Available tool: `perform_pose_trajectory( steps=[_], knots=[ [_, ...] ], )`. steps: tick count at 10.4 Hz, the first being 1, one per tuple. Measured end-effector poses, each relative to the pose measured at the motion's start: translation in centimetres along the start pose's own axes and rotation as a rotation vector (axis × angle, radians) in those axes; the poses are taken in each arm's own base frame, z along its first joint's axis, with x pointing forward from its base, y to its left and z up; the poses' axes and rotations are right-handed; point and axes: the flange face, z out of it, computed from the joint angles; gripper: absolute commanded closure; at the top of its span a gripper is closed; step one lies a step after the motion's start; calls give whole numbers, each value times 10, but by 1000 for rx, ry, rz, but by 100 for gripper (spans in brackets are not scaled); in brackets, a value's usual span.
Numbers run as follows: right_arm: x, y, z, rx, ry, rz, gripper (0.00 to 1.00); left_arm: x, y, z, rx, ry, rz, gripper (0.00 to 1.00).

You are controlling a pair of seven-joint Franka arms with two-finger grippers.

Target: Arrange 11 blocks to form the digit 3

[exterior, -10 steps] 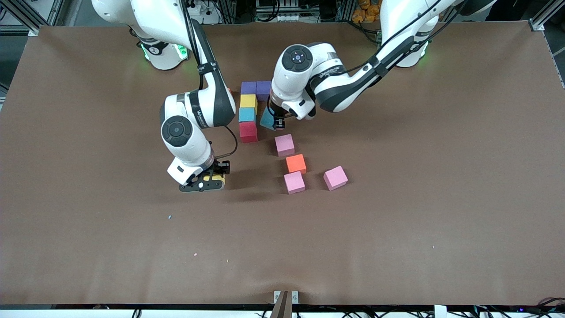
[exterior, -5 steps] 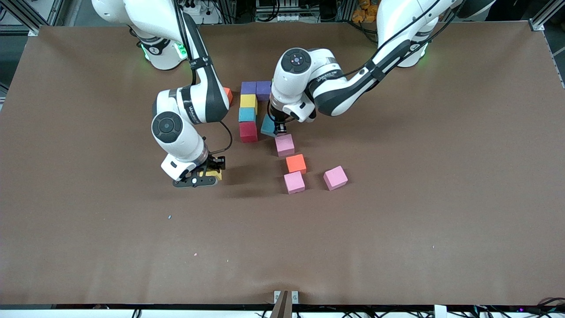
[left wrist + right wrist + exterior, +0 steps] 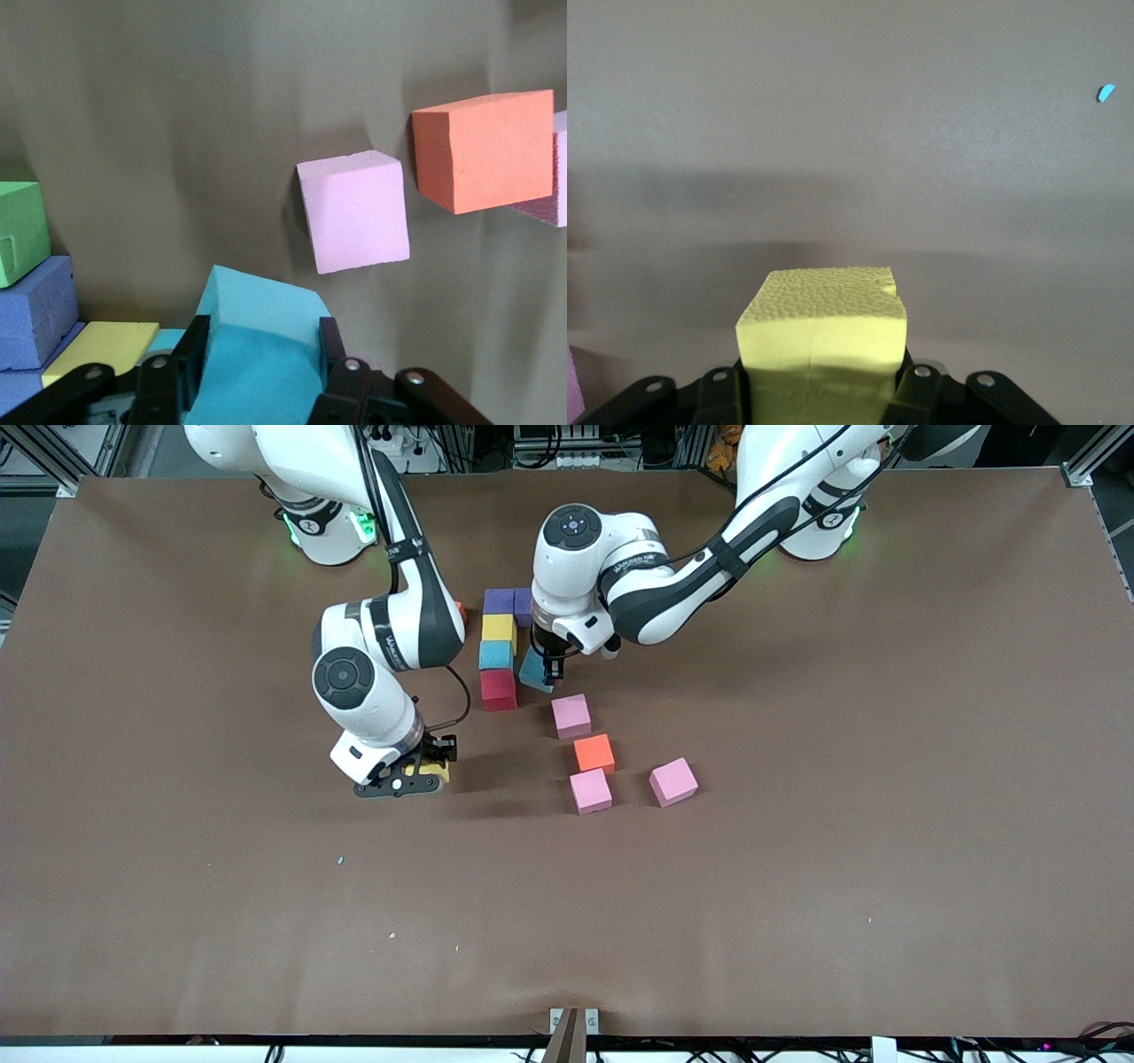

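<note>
My left gripper [image 3: 547,670] is shut on a tilted teal block [image 3: 534,672], low over the table beside the column of blocks. In the left wrist view the left gripper [image 3: 257,350] clamps the teal block [image 3: 259,341]. The column runs purple [image 3: 498,600], yellow [image 3: 499,629], teal [image 3: 495,655], red [image 3: 498,689], with a second purple block [image 3: 523,603] beside the first. My right gripper [image 3: 415,778] is shut on a yellow block [image 3: 435,771], low over bare table; it shows in the right wrist view [image 3: 822,341].
Loose blocks lie nearer the camera: pink [image 3: 571,716], orange [image 3: 594,753], pink [image 3: 590,790], pink [image 3: 673,781]. Another orange block [image 3: 460,611] peeks out by the right arm. A green block [image 3: 19,232] shows in the left wrist view. Small specks [image 3: 339,860] dot the table.
My left gripper has barely moved, still holding the teal block beside the column. My right gripper shifted slightly with the yellow block still in it.
</note>
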Motion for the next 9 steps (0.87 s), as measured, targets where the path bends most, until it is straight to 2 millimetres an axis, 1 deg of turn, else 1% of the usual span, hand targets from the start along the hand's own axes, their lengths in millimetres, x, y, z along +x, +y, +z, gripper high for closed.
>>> perform_pose_trajectory(
  steps=[4,7,9],
  knots=[
    [-4,5,8,-6,-16,1,80,5,9,0,-5,3,-14,100],
    [-3,9,8,-8,-16,-13,79,3,14,-5,-23,-8,31,100],
    [1,22,2,-7,-8,-20,79,-1,21,-13,-54,-21,103,100]
  ],
)
